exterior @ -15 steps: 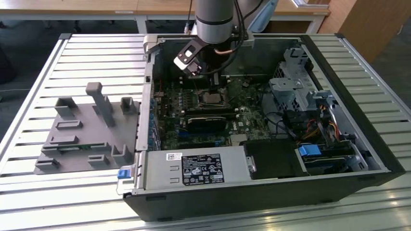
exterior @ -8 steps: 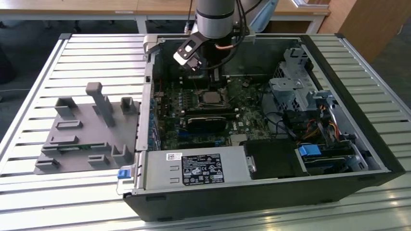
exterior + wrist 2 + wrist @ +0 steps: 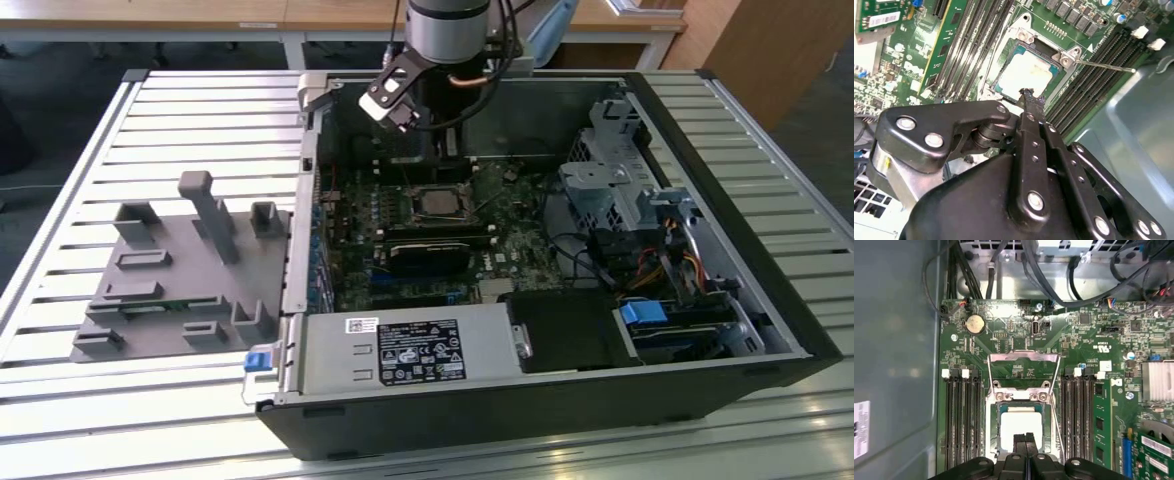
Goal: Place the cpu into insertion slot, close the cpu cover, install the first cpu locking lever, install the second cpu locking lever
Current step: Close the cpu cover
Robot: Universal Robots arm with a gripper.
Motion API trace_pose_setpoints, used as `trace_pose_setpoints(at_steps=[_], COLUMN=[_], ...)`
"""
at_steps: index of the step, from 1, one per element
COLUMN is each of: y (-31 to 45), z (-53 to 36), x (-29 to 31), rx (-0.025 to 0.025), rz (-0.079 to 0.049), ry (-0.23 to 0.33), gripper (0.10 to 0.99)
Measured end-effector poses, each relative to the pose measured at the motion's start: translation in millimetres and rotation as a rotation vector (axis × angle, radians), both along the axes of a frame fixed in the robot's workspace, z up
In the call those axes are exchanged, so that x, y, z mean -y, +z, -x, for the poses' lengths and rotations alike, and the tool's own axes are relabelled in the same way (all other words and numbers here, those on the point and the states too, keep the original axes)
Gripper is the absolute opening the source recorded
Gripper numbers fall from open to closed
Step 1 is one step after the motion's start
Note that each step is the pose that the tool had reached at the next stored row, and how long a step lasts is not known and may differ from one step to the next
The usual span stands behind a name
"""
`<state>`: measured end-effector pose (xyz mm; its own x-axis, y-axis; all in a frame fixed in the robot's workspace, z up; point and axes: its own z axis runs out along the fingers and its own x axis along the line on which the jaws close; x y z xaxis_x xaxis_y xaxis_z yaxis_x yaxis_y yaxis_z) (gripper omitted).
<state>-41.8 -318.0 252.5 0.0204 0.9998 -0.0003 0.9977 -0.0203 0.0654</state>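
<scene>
One arm (image 3: pixel 447 30): reaches down from above into the open computer case (image 3: pixel 747 330); the case lies on a slatted table (image 3: pixel 134 120)
gripper (image 3: pixel 1025 437): fingers pressed together with only a thin seam between them; nothing seen held
gripper position: in both wrist views the tip (image 3: pixel 1028 93) hangs over one edge of the cpu; cannot tell if it touches
cpu (image 3: pixel 1020 426): sits flat in the insertion slot (image 3: pixel 995 432); its pale silver top is uncovered
cpu cover (image 3: pixel 1024 358): open; the frame is folded back off the slot, hinged at the slot's edge, and green motherboard (image 3: pixel 1004 335) shows through its window
locking lever (image 3: pixel 1104 65): thin metal rod, not latched; in the second wrist view it angles out from a slot corner above the memory slots (image 3: pixel 1094 87)
second rod: in the first wrist view a thin rod (image 3: pixel 1054 420) slants alongside the slot; not hooked down as far as I can see
memory slots, first wrist view: long black banks on both sides of the insertion slot
grey fixture (image 3: pixel 174 270): on the table beside the case, on the exterior view's left, well apart from the gripper
</scene>
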Motion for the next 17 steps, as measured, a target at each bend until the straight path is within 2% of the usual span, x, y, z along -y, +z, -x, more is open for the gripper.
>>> trace_pose_setpoints(at_steps=[3,11,17], y=[5.8,15.1,29.8], z=[0.0,0.0,0.0], x=[0.0,0.0,0.0], rx=[0.0,-0.0001,0.0], rz=[0.0,0.0,0.0], ry=[0.0,0.0,0.0], gripper=[0.106,0.106,0.106])
